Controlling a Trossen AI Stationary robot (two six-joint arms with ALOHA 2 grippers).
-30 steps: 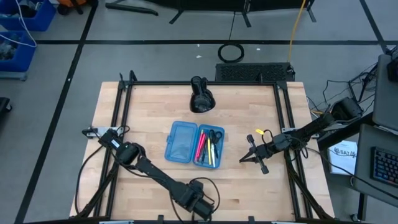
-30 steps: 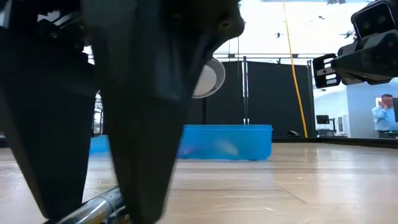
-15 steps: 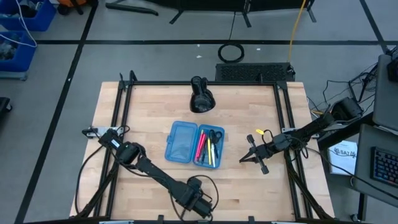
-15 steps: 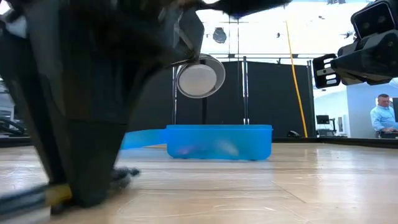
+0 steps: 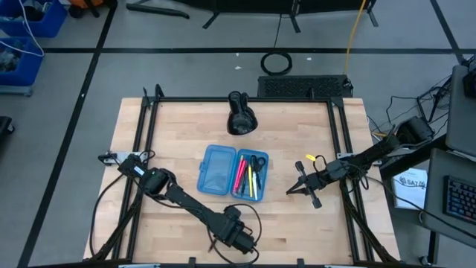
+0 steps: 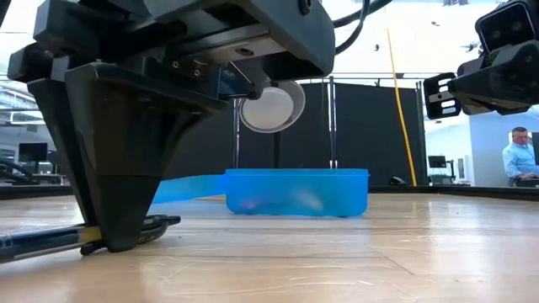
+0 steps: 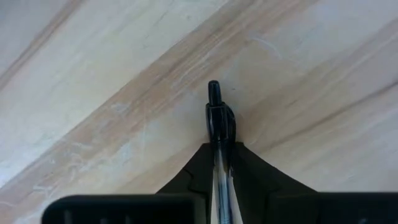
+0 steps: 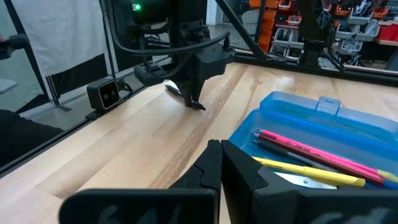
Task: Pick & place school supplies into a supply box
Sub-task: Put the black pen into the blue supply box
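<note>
Since the earlier pictures, the left gripper (image 5: 239, 240) has shifted a little away from the near edge and its fingers have come together on a thin black pen (image 7: 219, 121). This pen lies flat on the light wooden table (image 5: 178, 134) at about 6 o'clock, with its cap end (image 6: 156, 224) sticking out past the fingertips.

No brand or writing can be read on any of the things.

At the middle of the table stands the translucent blue plastic supply box (image 5: 230, 172), opened flat in two halves. The half toward 9 o'clock looks bare. The half toward 3 o'clock holds one pink pen (image 8: 314, 151), one yellow pencil (image 8: 305, 170), one small pair of black-handled scissors (image 5: 257, 163), and a few more thin pens that I cannot count surely.

One bulky black lamp-like object (image 5: 241, 115) stands at 12 o'clock, well apart from the box.

The right gripper (image 5: 291, 190) waits at about 3 o'clock, just beside the box, with its fingers fully together and nothing between them.

Between the held pen and the box the wood is free. A black metal frame (image 5: 147, 134) runs along the table sides. A person (image 6: 518, 153) shows in the room far behind.
</note>
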